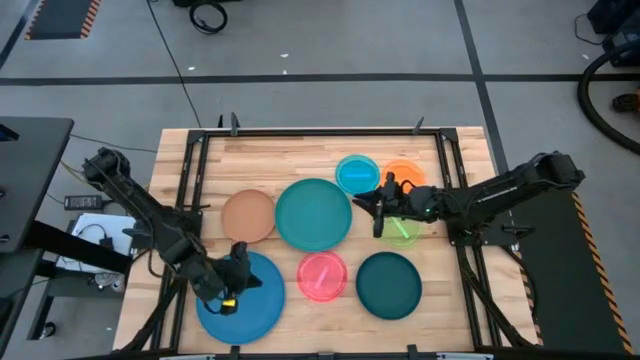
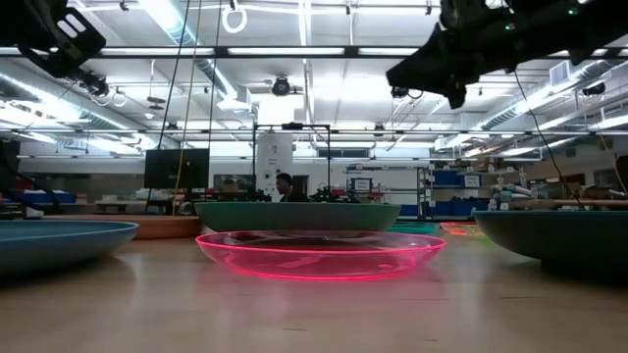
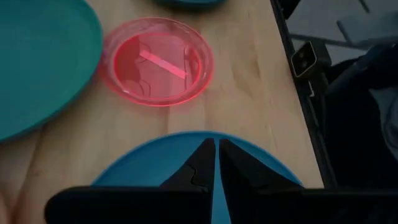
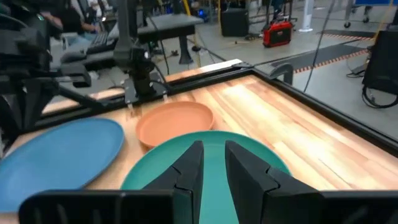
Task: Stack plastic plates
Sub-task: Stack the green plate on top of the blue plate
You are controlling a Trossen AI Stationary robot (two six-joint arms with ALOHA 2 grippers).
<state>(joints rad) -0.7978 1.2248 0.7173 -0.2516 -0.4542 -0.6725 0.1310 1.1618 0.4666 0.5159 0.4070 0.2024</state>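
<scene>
Eight plastic plates lie singly, bottoms on the wooden table: tan-brown (image 1: 248,215), large teal (image 1: 313,213), cyan (image 1: 357,173), orange (image 1: 404,178), translucent green (image 1: 402,230), pink (image 1: 322,276), dark teal (image 1: 389,285) and large blue (image 1: 240,297). My left gripper (image 3: 216,163) hangs shut above the blue plate, well clear of it in the low view (image 2: 69,44). My right gripper (image 4: 214,163) hovers slightly open over the teal plate's right rim (image 4: 205,146), beside the green plate, with nothing between its fingers.
A black metal frame (image 1: 440,150) borders the table top, with its posts at the corners. The plates lie close together around the table's middle. Bare wood shows along the far edge (image 1: 290,155) and at the near right corner (image 1: 450,320).
</scene>
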